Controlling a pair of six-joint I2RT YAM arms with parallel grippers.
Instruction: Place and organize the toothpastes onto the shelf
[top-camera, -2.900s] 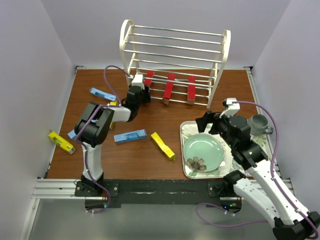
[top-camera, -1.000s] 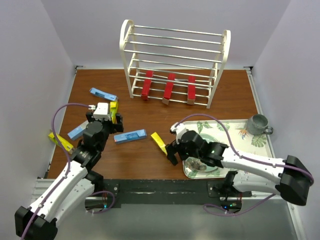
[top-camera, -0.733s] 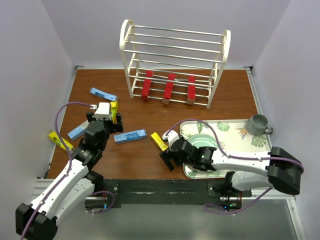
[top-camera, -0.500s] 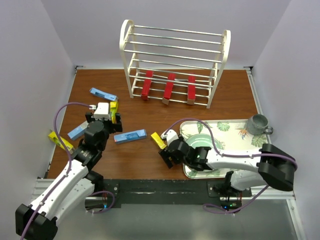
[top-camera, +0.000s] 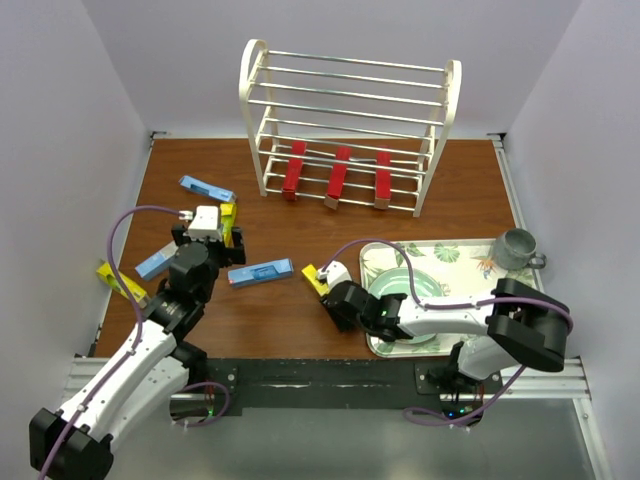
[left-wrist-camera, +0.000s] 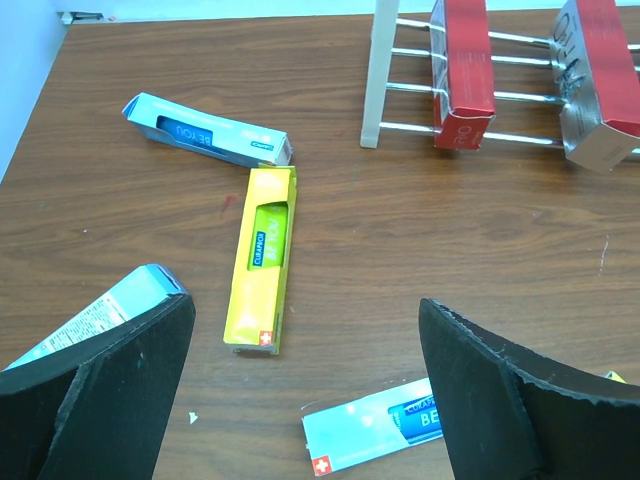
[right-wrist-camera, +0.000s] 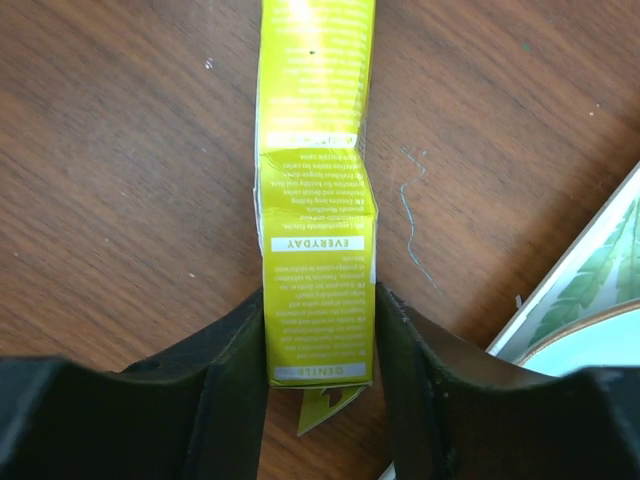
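Note:
Three red toothpastes (top-camera: 339, 176) lie on the lowest tier of the white wire shelf (top-camera: 350, 100). My right gripper (right-wrist-camera: 318, 340) is low over the table, both fingers pressed against the sides of a yellow toothpaste (right-wrist-camera: 315, 200) that lies flat; the top view shows only its far end (top-camera: 313, 273). The left gripper (left-wrist-camera: 305, 330) hovers open over the table's left side, holding nothing. Below it lie a yellow box (left-wrist-camera: 265, 258) and light blue boxes (left-wrist-camera: 205, 130) (left-wrist-camera: 375, 432) (left-wrist-camera: 100, 315). Another yellow box (top-camera: 120, 282) rests near the left edge.
A floral tray (top-camera: 450, 255) holding a green plate (top-camera: 405, 287) sits just right of the right gripper, its corner showing in the right wrist view (right-wrist-camera: 590, 290). A grey mug (top-camera: 515, 247) stands at the tray's far right corner. White walls enclose the table.
The right arm came down and left from above the tray to the yellow box's near end, and its jaws closed in against the box's sides. The left arm has risen and moved away from the shelf, and its gripper has opened wider.

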